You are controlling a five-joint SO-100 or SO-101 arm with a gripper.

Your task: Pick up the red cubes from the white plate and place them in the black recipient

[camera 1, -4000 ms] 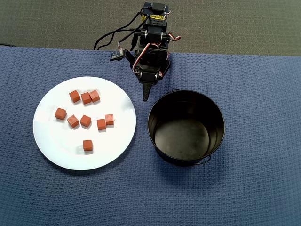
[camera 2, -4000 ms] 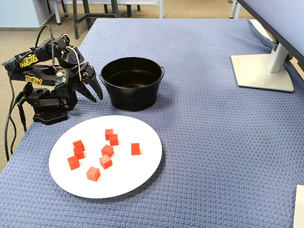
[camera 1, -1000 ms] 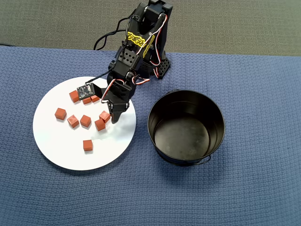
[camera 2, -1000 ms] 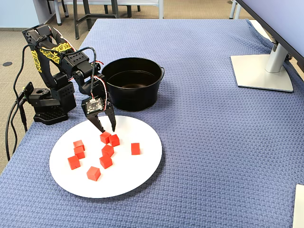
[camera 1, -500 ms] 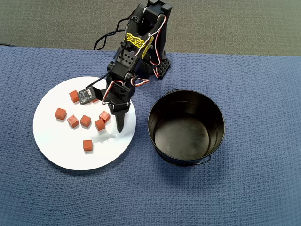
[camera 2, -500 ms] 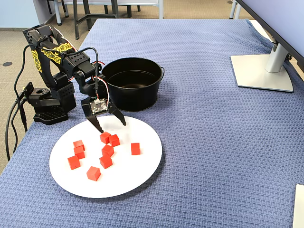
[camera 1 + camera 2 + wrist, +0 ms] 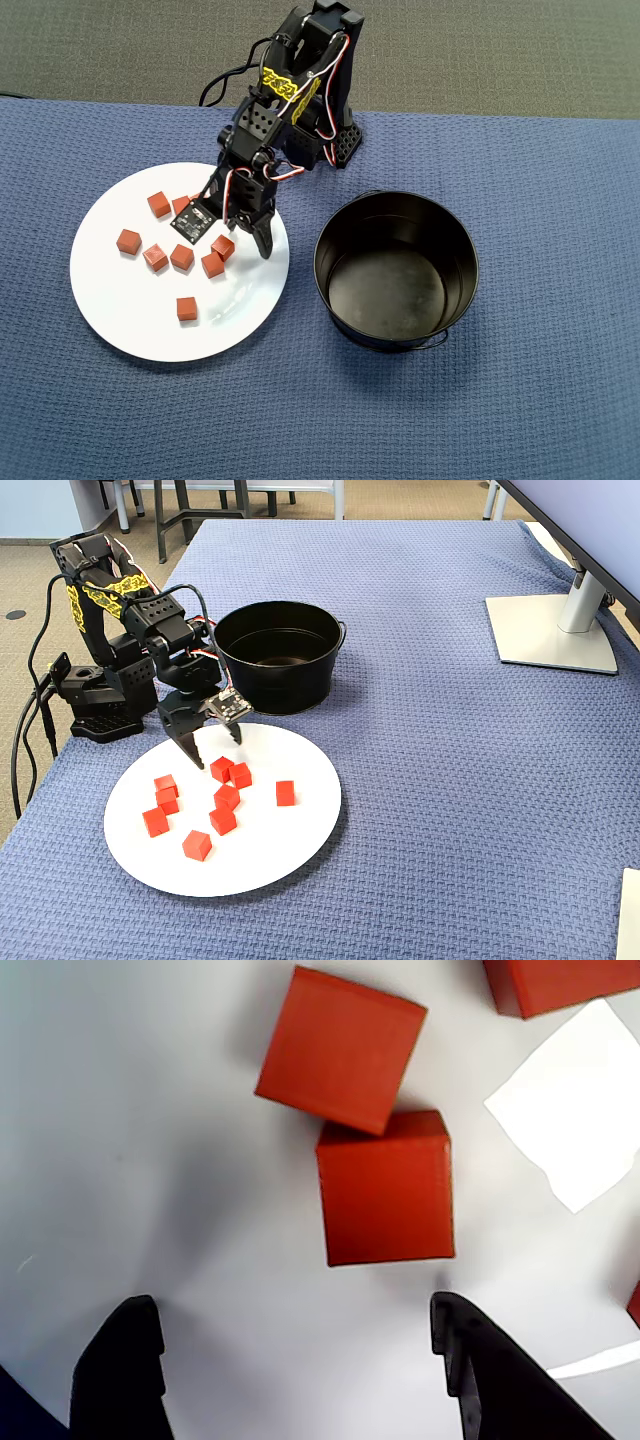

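1. Since half a second ago, my gripper (image 7: pixel 213 748) has swung back toward the plate's near rim and turned, so its small circuit board now faces up toward the camera in the fixed view.
2. From the overhead view I see a blue waffle-weave cloth (image 7: pixel 520 400) covering the table, with grey carpet (image 7: pixel 500 50) beyond its far edge.
3. From the fixed view I see a monitor stand (image 7: pixel 555 630) at the right and chair legs on a tan floor at the top.
4. Yellow lettering runs along the arm (image 7: pixel 283 85); I cannot read it.
5. I count eight red cubes (image 7: pixel 187 309) showing on the white plate (image 7: pixel 120 320) in the overhead view, matte and sharp-edged; the arm may hide another.
6. My gripper is spread and empty; in the wrist view two touching cubes (image 7: pixel 385 1188) lie just ahead of its black fingertips (image 7: pixel 120 1360).
7. To the plate's right in the overhead view, the glossy black pot (image 7: pixel 340 300) stands empty.
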